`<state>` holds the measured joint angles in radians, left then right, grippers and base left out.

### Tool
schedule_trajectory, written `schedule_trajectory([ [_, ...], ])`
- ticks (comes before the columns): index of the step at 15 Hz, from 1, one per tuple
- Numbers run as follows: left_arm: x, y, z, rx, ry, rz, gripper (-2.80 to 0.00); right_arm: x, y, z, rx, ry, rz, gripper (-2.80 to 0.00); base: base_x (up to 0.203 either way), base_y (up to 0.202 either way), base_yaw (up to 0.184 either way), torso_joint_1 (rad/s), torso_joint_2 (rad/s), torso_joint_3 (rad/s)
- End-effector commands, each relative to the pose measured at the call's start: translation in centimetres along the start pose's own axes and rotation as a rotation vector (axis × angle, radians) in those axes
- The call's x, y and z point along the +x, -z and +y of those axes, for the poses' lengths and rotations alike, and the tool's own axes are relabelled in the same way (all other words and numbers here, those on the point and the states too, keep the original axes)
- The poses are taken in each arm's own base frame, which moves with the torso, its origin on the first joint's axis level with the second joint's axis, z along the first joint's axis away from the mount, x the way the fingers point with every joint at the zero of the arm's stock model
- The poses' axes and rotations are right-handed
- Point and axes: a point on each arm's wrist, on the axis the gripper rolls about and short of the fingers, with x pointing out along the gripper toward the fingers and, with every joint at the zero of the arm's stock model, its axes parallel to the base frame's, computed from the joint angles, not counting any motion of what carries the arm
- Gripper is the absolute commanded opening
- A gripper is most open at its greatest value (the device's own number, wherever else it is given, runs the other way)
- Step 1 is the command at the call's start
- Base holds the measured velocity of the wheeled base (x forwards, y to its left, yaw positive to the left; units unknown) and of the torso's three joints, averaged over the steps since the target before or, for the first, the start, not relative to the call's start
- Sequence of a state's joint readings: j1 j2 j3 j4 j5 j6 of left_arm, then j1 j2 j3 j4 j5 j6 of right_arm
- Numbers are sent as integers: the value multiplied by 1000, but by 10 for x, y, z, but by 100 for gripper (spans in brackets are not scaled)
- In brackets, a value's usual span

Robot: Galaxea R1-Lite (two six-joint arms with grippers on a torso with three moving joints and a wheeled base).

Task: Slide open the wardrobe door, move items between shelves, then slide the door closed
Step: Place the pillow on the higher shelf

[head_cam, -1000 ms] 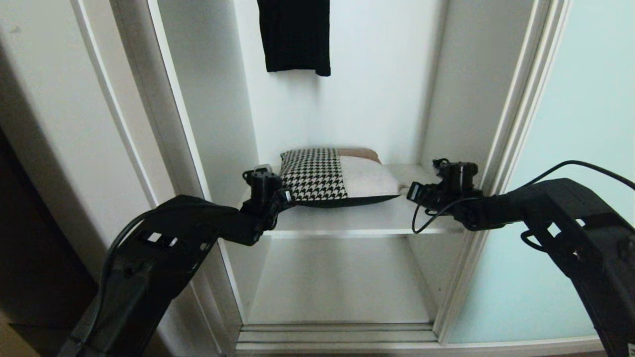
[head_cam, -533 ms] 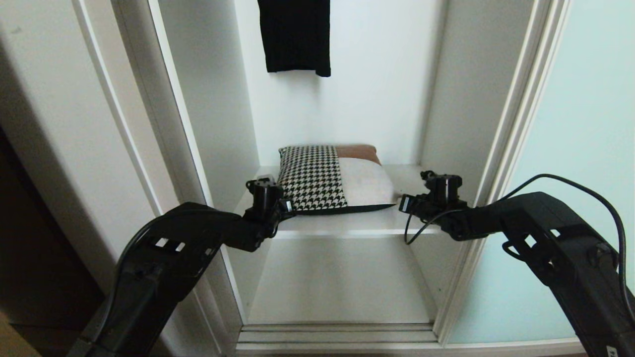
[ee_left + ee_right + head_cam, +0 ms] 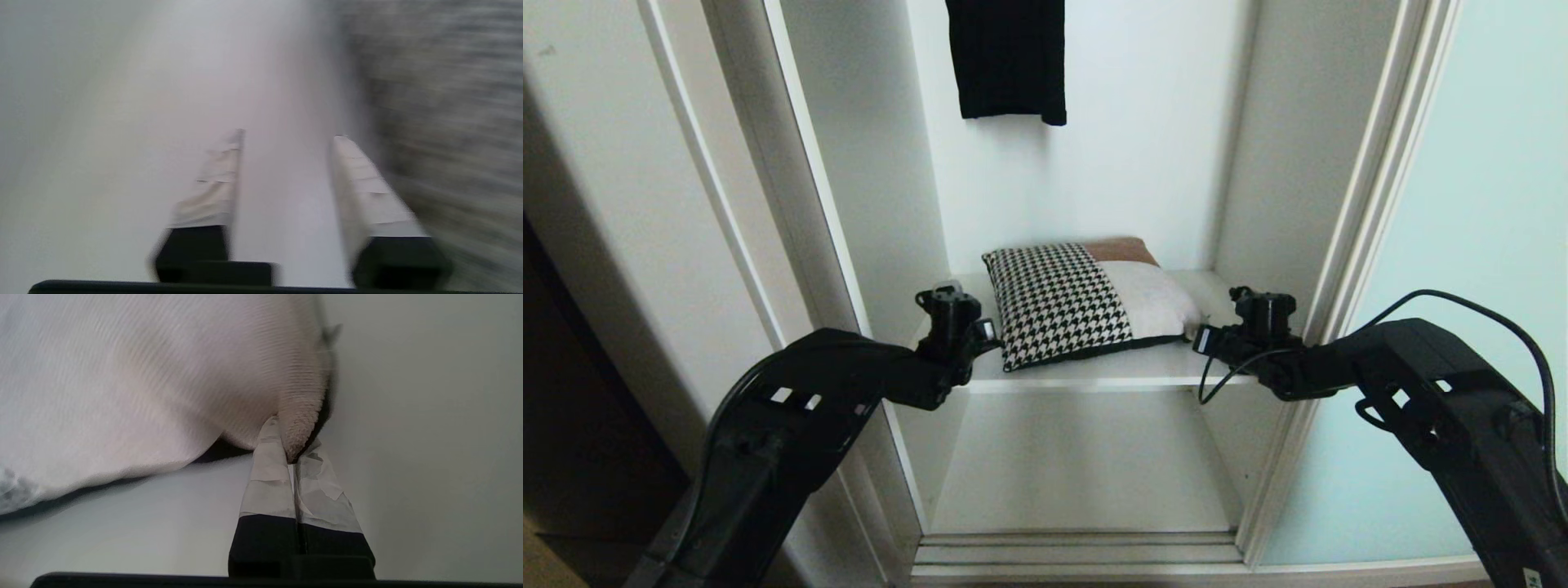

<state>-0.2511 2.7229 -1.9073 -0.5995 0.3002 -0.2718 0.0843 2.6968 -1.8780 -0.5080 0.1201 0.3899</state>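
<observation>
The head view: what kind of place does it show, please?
Most likely a bedroom or dressing room, looking into an open built-in wardrobe. A black garment hangs at the top, a cushion lies on a white shelf, and a frosted sliding door stands at the right.

A plain white shelf spans the inside of the wardrobe, its thin front edge facing outward; on its matt top lies a single square cushion, flat but turned askew, so that its near houndstooth corner points toward the front edge while its light-grey half reaches toward the right side wall and its rust-brown patch sits at the back. Bare board shows to either side of the cushion and along the front; below it a second white shelf carries nothing that can be made out.
</observation>
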Motion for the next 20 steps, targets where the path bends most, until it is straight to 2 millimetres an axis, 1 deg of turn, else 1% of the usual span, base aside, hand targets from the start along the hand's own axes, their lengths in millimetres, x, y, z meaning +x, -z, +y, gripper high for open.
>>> schedule_trajectory([
  [1, -12, -20, 4, -21, 6, -33, 0, -14, -15, 8, 3, -38, -34, -280, 0, 0, 0, 0, 0, 0],
  [2, -17, -21, 5, -22, 10, -36, 0, -18, -17, 11, 6, -61, -43, -280, 0, 0, 0, 0, 0, 0],
  [5, -37, -22, 5, -18, 51, -33, 0, -25, -14, 23, 2, -110, -37, -280, 0, 0, 0, 0, 0, 0],
  [7, -60, -20, 1, -12, 146, 9, 0, -28, -13, 28, -3, -129, -43, -280, 0, 0, 0, 0, 0, 0],
  [9, -84, -22, -11, -14, 253, 24, 0, -34, -17, 33, -1, -154, -36, -280, 0, 0, 0, 0, 0, 0],
  [10, -88, -20, -18, -17, 298, 36, 0, -36, -19, 34, 14, -169, -32, -280, 0, 0, 0, 0, 0, 0],
  [12, -89, -11, -23, -7, 352, 100, 0, -42, -21, 36, 47, -192, -14, -280, 0, 0, 0, 0, 0, 0],
  [14, -86, -8, -27, -3, 368, 129, 0, -44, -23, 37, 44, -210, -37, -280, 0, 0, 0, 0, 0, 0],
  [15, -83, -3, -27, 2, 364, 149, -280, -44, -24, 37, 44, -212, -39, -280, 0, 0, 0, 0, 0, 0],
  [17, -80, -2, -29, 0, 363, 154, -280, -44, -25, 35, 46, -215, -40, -280, 0, 0, 0, 0, 0, 0],
  [20, -78, 1, -28, -1, 363, 155, -280, -41, -21, 33, 47, -216, -30, -280, 0, 0, 0, 0, 0, 0],
])
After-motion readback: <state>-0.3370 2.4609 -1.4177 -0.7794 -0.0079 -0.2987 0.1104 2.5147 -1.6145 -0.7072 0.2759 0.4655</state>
